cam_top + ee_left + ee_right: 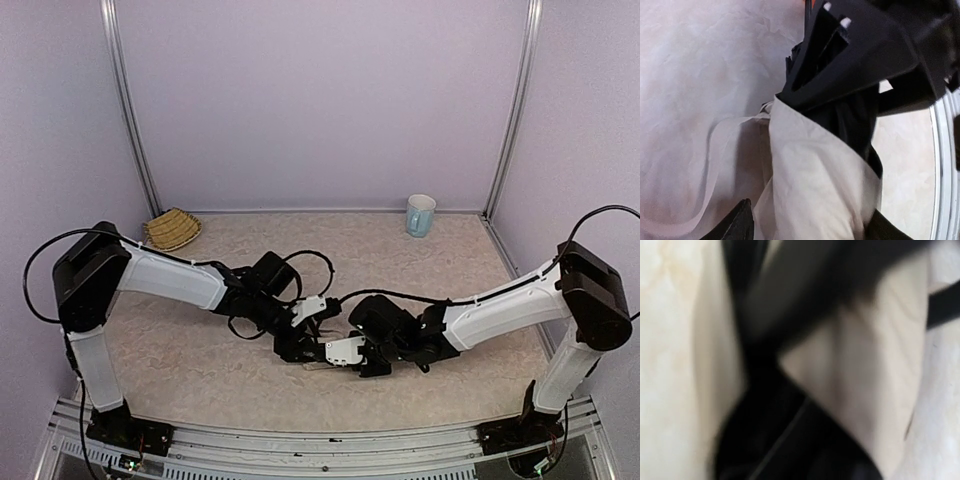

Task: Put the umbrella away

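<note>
The umbrella (815, 185) is matt cream cloth, softly creased, over dull black parts. The table (450, 270) looks like smooth, mottled beige stone with a faint sheen; the basket (172, 229) is rough woven straw and the mug (420, 214) is glossy. The arms (170, 275) wear smooth white plastic shells with matt black joints, and the rails (130, 120) are pale metal.

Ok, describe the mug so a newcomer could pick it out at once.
Follow the table to its far right corner, by the metal post. The mug stands there upright and alone, pale blue-white; the only other far-edge item, a woven straw basket, sits in the opposite left corner.
</note>
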Controlling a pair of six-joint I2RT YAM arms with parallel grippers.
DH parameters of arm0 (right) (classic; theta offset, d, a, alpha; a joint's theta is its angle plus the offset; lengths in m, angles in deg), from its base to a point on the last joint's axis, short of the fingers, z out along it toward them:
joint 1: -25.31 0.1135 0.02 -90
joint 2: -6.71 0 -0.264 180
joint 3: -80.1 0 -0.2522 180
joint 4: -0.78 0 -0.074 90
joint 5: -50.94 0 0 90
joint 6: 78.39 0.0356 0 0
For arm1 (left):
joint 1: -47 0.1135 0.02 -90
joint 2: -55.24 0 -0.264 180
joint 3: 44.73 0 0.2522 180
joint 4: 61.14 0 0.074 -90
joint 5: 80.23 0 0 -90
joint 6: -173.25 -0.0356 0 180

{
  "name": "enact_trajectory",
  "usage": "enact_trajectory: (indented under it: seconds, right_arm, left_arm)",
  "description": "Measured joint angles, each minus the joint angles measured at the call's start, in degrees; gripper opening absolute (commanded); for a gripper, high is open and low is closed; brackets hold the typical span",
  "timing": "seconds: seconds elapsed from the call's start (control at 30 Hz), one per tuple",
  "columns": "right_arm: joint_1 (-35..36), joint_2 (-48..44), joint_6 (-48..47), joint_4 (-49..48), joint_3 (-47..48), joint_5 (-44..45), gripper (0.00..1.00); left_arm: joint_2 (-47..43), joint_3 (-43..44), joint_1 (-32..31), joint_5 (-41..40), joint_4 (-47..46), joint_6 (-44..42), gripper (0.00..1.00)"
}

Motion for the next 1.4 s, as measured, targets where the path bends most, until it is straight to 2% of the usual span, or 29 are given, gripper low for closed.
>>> enact_trajectory:
  seconds: [0.03, 0.2, 0.4, 0.5, 0.57, 0.67, 0.8, 0.87, 0.93, 1.0, 1.07, 1.1, 1.13, 1.27, 1.4]
  right_arm:
    - [-0.04, 0.26, 0.07, 0.57, 0.55, -0.46, 0.00]
    - [-0.07, 0.52, 0.50, 1.84, 1.42, -3.02, 0.00]
    - [-1.22, 0.50, 0.98, 4.61, 2.95, -10.03, 0.00]
    - [-2.99, 0.59, 1.46, 7.10, 4.26, -16.28, 0.00]
    - [-4.37, 1.20, 1.92, 9.62, 5.55, -20.85, 0.00]
    - [-6.14, 2.89, 2.71, 11.93, 7.63, -25.09, 0.00]
    - [-6.64, 4.07, 3.82, 12.50, 8.55, -27.69, 0.00]
    - [-6.64, 4.13, 4.17, 12.15, 8.46, -28.06, 0.00]
    - [-6.64, 4.07, 4.42, 11.45, 8.13, -28.24, 0.00]
    - [-6.67, 3.91, 4.59, 10.64, 7.74, -28.46, 0.00]
    - [-6.75, 3.78, 4.87, 9.92, 7.32, -29.00, 0.00]
    - [-6.86, 3.78, 5.16, 9.51, 7.26, -29.57, 0.00]
    - [-6.93, 3.80, 5.38, 9.31, 7.21, -30.01, 0.00]
    - [-7.61, 4.22, 6.36, 9.11, 7.23, -32.13, 0.00]
    - [-9.14, 5.16, 7.87, 9.33, 7.78, -35.60, 0.00]
  left_arm:
    - [-2.84, -3.28, 0.63, -0.42, -3.06, 0.72, 0.87]
    - [-16.50, -16.26, 2.62, -0.90, -15.19, 1.14, 0.88]
    - [-28.46, -28.09, 0.72, -5.07, -27.19, 1.16, 0.73]
    - [-34.03, -33.51, -4.11, -12.00, -30.29, -0.15, 0.59]
    - [-37.18, -36.59, -9.44, -17.86, -31.54, -1.75, 0.58]
    - [-38.77, -39.19, -16.11, -25.24, -32.54, -3.23, 0.54]
    - [-35.80, -39.87, -17.84, -32.81, -33.44, -3.17, 0.45]
    - [-33.55, -39.80, -17.79, -35.21, -33.88, -2.97, 0.48]
    - [-31.54, -39.76, -17.70, -36.41, -34.23, -2.69, 0.69]
    - [-30.69, -39.74, -17.49, -36.46, -34.53, -2.51, 0.80]
    - [-30.40, -39.74, -17.59, -36.63, -35.50, -2.12, 0.86]
    - [-30.34, -39.85, -17.86, -36.98, -36.35, -2.19, 0.96]
    - [-30.12, -40.02, -18.58, -37.73, -37.88, -2.64, 0.98]
    - [-27.06, -40.26, -21.79, -40.83, -42.93, -5.68, 0.99]
    - [-19.10, -36.41, -22.45, -42.34, -42.51, -8.66, 0.93]
